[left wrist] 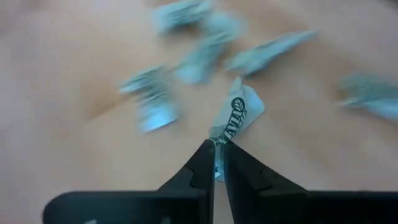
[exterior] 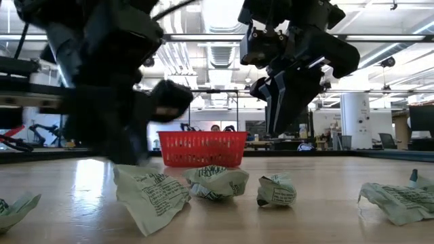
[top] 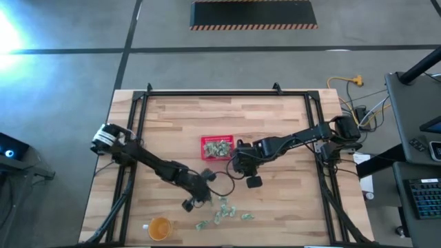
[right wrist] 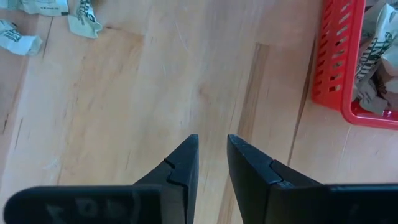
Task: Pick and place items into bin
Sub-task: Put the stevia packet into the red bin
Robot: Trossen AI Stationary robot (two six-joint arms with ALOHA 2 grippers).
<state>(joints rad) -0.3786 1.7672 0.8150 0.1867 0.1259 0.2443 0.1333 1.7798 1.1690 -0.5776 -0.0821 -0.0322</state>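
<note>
Several loose packets (top: pixel 222 215) lay on the near part of the wooden table (top: pixel 289 207) in the high view, close to the orange cup (top: pixel 159 228). The red basket (top: pixel 216 147) sat mid-table with packets already inside. The left gripper (top: pixel 200 198) hung just beside the scattered pile; the right gripper (top: pixel 245 172) hung beside the basket's right edge, off it.

Low view: four or five crumpled packets sat in the foreground, the basket (exterior: pixel 202 149) behind them, both arms dark and raised above the table. Could not read the jaws from here.

Left wrist view: the left gripper (left wrist: pixel 218 163) was clamped on one held packet (left wrist: pixel 236 118), pinching it by a thin edge, with the rest of the wrapper sticking out past the tips. Other packets were blurred on the wood beyond.

Right wrist view: the right gripper (right wrist: pixel 212 152) stood slightly apart, holding nothing, over bare wood, with the basket wall (right wrist: pixel 339 59) off to one side and packets visible inside it.

Judgement: the step in hand was carrying the held packet to the basket. The grip looked shallow, so a slow, level carry seemed wise, releasing only once fully over the basket opening. The right arm sat close to that path and probably needed clearance.
</note>
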